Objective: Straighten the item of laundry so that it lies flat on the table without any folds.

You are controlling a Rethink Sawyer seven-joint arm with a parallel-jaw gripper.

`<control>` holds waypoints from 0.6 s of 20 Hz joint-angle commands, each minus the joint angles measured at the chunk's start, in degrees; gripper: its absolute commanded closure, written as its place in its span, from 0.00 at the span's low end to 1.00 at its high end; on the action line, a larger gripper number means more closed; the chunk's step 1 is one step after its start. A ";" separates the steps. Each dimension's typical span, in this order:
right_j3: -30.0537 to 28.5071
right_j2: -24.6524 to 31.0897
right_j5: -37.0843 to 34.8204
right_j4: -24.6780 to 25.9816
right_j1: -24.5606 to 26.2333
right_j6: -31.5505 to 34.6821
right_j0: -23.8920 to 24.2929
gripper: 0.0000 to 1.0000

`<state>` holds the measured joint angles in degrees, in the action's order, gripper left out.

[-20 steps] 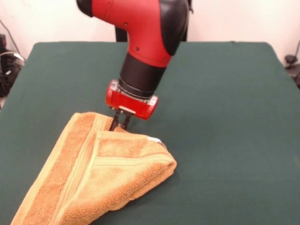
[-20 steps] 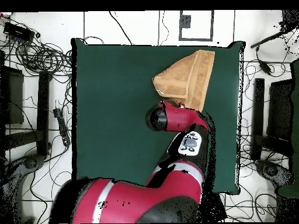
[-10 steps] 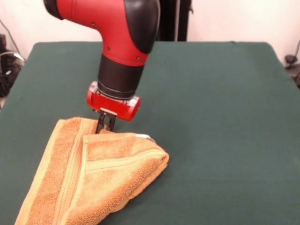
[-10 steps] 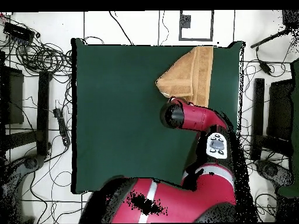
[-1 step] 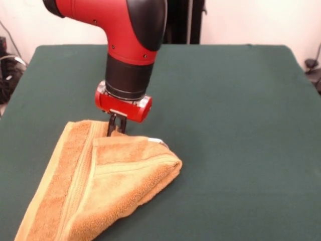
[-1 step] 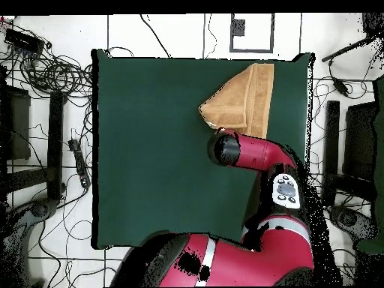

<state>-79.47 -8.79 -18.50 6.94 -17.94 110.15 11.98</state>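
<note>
While the fingers (image 5: 116, 128) pinch the folded towel (image 5: 100, 183), its white tag (image 5: 160, 142) shows no legible writing

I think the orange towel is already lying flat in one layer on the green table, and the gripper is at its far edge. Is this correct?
Not quite. The towel is folded over itself, not flat in one layer; the front view shows the doubled layers and a thick folded corner. The rest holds: it is on the green table, with the gripper at its far edge.

The towel (image 5: 100, 186) is cut off by the front view's bottom edge.
</note>
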 commanded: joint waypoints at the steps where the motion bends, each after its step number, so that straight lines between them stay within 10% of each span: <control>1: -10.03 6.31 -9.67 1.34 2.49 1.75 -2.56 1.00; 12: -15.12 7.49 -1.19 4.39 0.79 2.20 -1.51 1.00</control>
<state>-84.11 -8.66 -18.77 8.63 -19.68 110.15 11.57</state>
